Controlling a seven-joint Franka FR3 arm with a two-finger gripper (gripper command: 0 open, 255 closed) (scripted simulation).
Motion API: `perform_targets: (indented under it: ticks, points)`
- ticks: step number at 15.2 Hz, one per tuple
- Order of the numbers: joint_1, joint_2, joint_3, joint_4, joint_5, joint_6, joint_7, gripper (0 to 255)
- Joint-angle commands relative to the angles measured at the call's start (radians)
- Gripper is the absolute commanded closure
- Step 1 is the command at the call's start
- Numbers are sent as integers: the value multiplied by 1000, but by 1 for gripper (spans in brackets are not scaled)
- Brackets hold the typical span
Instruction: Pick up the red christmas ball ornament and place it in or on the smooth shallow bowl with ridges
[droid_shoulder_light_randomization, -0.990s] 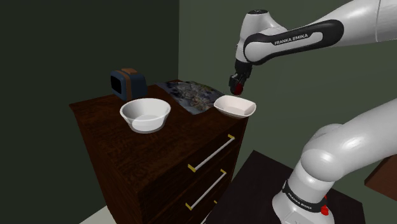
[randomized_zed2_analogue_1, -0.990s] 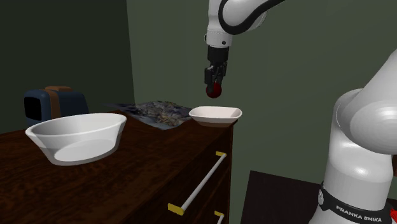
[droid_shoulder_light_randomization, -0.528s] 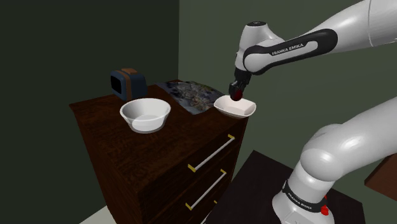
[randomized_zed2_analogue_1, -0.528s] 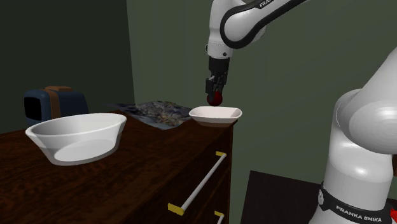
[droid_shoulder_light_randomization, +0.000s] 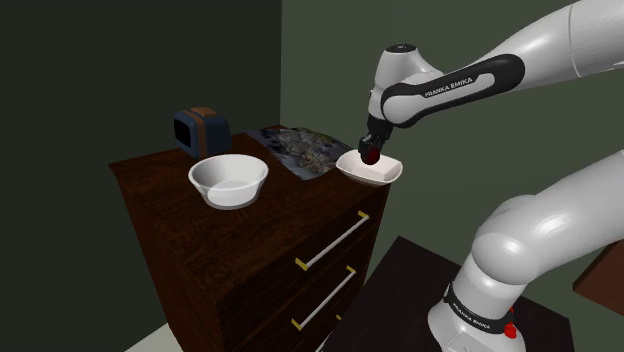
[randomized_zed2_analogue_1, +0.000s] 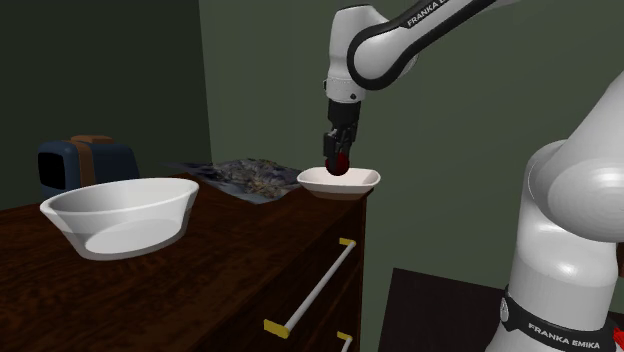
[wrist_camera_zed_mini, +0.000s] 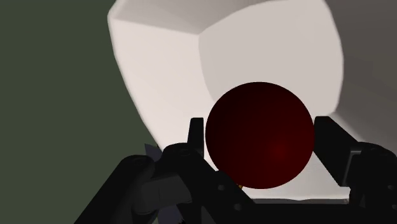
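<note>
On the dark dresser (droid_shoulder_light_randomization: 285, 200), shoulder view left to right: one blue boxy gadget (droid_shoulder_light_randomization: 198, 130) at the far edge, one deep white bowl (droid_shoulder_light_randomization: 229, 181), one printed mat (droid_shoulder_light_randomization: 296, 146), and one shallow white bowl (droid_shoulder_light_randomization: 386, 178) on the right corner. The gripper (randomized_zed2_analogue_1: 340, 161) is clamped on the one dark red ball (wrist_camera_zed_mini: 259, 135), low over that shallow bowl.

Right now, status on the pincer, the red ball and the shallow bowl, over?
Pincer shut on red ball. Ball hangs low over the shallow white bowl, about rim height; contact unclear. Nothing between ball and bowl.
</note>
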Motion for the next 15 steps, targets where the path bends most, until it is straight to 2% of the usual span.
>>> perform_targets:
  ticks: [1,3,4,9,13,15]
  points:
    - [0,0,0,0,0,1,0,255]
    - [0,0,0,0,0,1,0,255]
    - [0,0,0,0,0,1,0,0]
    - [0,0,0,0,0,1,0,0]
    - [19,-74,27,65,32,-142,-13,0]
    - [18,-74,27,65,32,-142,-13,0]
